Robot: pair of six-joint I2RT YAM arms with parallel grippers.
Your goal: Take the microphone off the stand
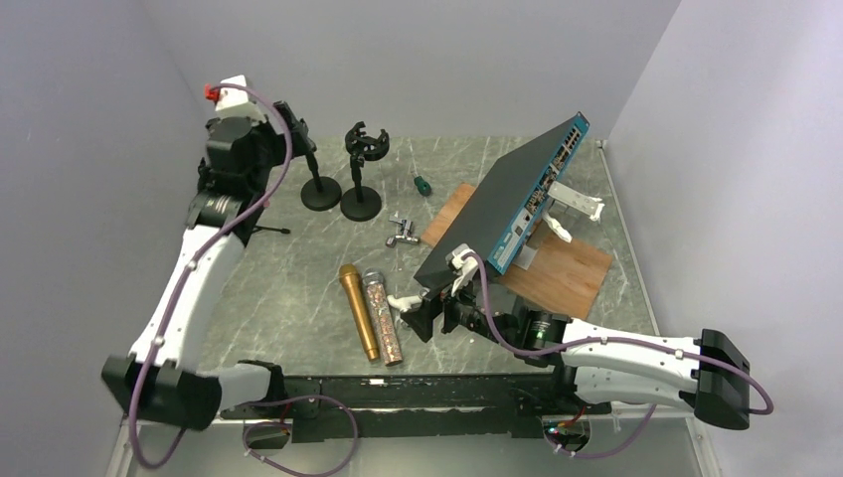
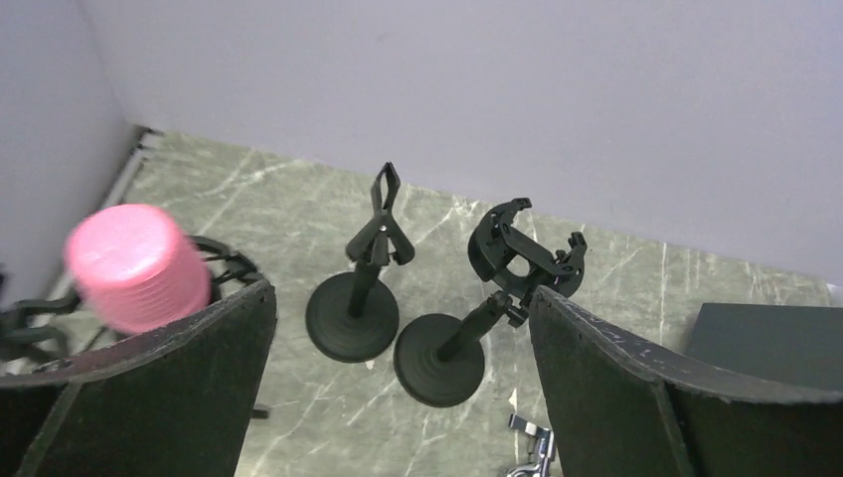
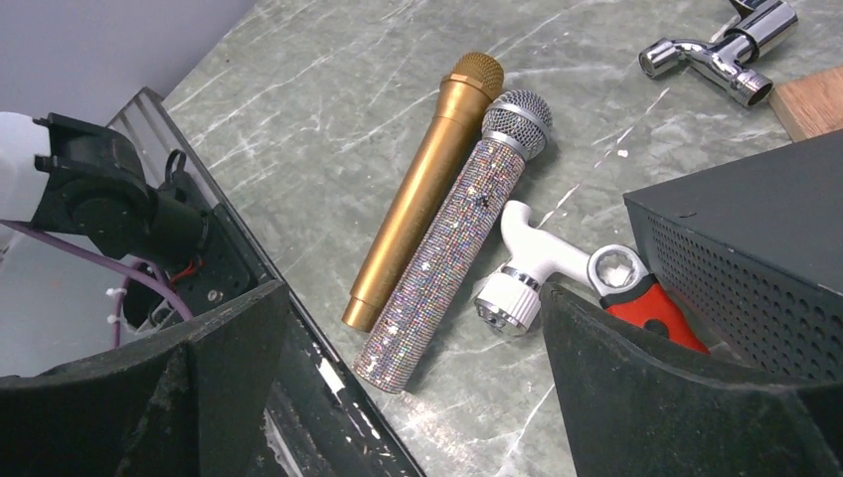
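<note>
Hanging left gripper (image 2: 403, 298) wide open, empty, above two bare black round-base stands (image 2: 353, 318). Spotting blurred pink ribbed microphone head (image 2: 137, 266) at left edge of left wrist frame, seemingly sitting in black wire clip (image 2: 224, 260). Judging it light, rigid, slippery plastic; gripping body below head, lifting straight up. Resting right gripper (image 3: 413, 298) spread open, empty, over gold metal microphone (image 3: 422, 189) and silver glitter microphone (image 3: 447, 248).

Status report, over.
Left gripper open, right gripper open, both empty. Gold microphone and glitter microphone flat on table. Two stands empty. Pink-topped item by left gripper, unclear.
</note>
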